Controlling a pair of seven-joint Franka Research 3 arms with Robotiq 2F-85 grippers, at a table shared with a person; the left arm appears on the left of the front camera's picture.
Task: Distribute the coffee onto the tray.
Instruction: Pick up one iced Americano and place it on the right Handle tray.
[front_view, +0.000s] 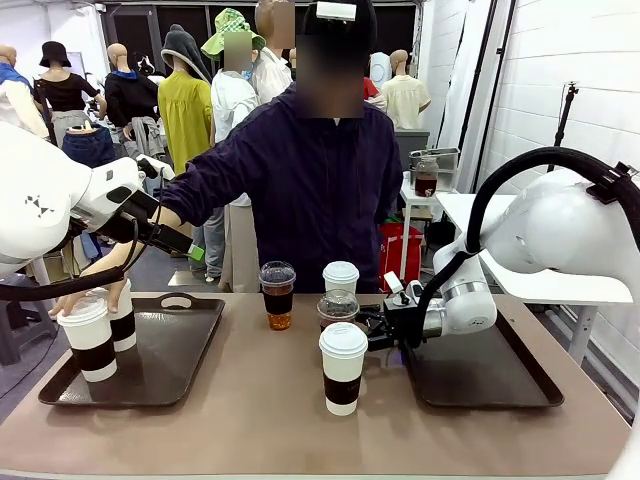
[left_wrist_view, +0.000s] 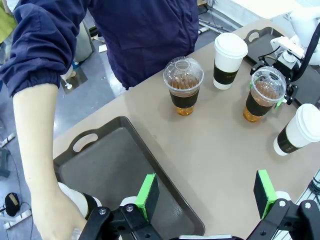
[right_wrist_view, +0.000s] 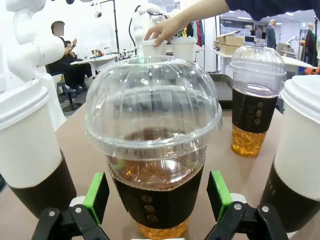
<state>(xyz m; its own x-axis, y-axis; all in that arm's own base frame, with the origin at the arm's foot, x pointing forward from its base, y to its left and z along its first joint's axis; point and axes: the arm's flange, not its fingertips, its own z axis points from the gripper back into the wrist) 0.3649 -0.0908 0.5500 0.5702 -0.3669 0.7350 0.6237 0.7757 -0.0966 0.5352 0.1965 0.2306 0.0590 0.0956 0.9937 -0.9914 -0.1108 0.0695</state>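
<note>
Table (front_view: 250, 410) with two trays (front_view: 175, 365), six cups (front_view: 343, 368)

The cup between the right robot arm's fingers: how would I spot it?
On the table, four cups stand between the left tray and the right tray. It is the clear dome-lidded cup of brown drink that the open right gripper straddles. The other clear cup stands farther left with nothing around it.

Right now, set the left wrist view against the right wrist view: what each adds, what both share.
Left wrist view: the left gripper, open, and the left tray from above. Right wrist view: side-on, gaps between the pads of the right gripper and the near dome cup. Shared: that gripper and cup, the second dome cup, the person's hand on a white cup.
</note>
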